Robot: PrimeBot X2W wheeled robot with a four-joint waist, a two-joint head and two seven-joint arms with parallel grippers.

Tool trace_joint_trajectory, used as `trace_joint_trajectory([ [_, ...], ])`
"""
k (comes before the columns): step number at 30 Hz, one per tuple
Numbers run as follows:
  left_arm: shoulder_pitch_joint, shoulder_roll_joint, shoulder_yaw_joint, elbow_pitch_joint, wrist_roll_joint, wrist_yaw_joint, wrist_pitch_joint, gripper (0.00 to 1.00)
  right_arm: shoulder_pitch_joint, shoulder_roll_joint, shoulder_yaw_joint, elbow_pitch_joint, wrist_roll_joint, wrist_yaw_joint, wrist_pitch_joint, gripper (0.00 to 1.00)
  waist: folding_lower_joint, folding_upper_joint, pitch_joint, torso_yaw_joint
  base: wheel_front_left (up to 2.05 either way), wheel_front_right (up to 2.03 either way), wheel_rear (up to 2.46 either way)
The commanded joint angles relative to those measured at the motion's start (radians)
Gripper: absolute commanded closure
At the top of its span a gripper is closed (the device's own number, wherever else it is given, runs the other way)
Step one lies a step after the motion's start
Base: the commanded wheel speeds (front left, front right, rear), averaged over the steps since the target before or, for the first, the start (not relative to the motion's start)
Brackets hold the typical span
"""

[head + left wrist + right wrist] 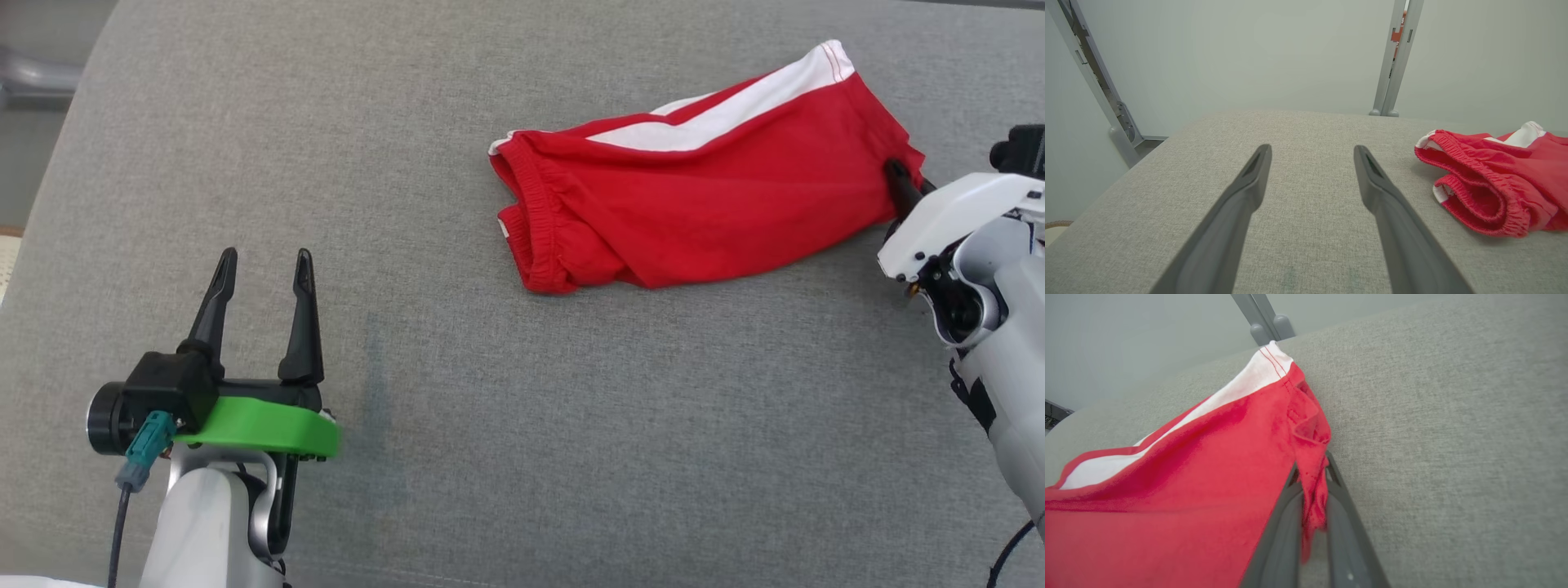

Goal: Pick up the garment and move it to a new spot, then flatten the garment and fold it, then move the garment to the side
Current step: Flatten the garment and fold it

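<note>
The garment point(702, 204) is a pair of red shorts with white stripes, lying folded in half lengthwise on the grey fabric surface point(457, 384) at the upper right of the head view. Its elastic waistband faces left point(1478, 192). My right gripper point(902, 184) is shut on the garment's right hem; in the right wrist view a pinched fold of red cloth point(1312, 482) sits between the two fingers point(1312, 467). My left gripper point(265, 269) stands open at the lower left, well clear of the garment, with nothing between its fingers point(1310, 153).
Grey metal frame posts point(1394, 61) stand beyond the far edge of the surface, with another post point(1094, 81) at the left. The surface's left edge point(57, 163) curves away toward the floor.
</note>
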State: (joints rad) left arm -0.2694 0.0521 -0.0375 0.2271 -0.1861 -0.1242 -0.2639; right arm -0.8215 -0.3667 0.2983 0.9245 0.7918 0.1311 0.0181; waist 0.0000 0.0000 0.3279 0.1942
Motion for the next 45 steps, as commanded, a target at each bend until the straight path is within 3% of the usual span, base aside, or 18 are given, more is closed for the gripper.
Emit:
trace_joint_trajectory([
  [1,0.021,0.0,0.007,-0.003,0.008,-0.006,0.0,0.0,0.034,-0.014,0.0,-0.022,0.026,-0.001,-0.012,1.0,0.0,0.0,-0.035,-0.036,0.0,0.0,0.0],
  [11,0.065,-0.001,0.007,0.002,0.036,-0.007,0.0,0.0,0.253,-0.071,-0.028,-0.167,0.175,-0.001,-0.048,1.0,0.0,0.0,-0.093,-0.089,0.0,0.0,0.0],
  [21,0.095,0.0,-0.01,-0.002,0.042,-0.007,0.0,0.0,0.378,-0.088,-0.087,-0.2,0.218,-0.001,-0.081,1.0,0.0,0.0,-0.128,-0.106,0.0,0.0,0.0],
  [31,0.097,0.008,-0.01,-0.004,0.04,-0.007,0.0,0.0,0.318,-0.031,-0.099,-0.241,0.201,-0.001,-0.111,1.0,0.0,0.0,-0.13,-0.117,0.0,0.0,0.0],
  [45,0.097,0.008,-0.005,-0.009,0.034,-0.008,0.0,0.0,0.292,0.098,0.002,-0.474,0.152,-0.001,-0.08,1.0,0.0,0.0,-0.136,-0.079,0.0,0.0,0.0],
])
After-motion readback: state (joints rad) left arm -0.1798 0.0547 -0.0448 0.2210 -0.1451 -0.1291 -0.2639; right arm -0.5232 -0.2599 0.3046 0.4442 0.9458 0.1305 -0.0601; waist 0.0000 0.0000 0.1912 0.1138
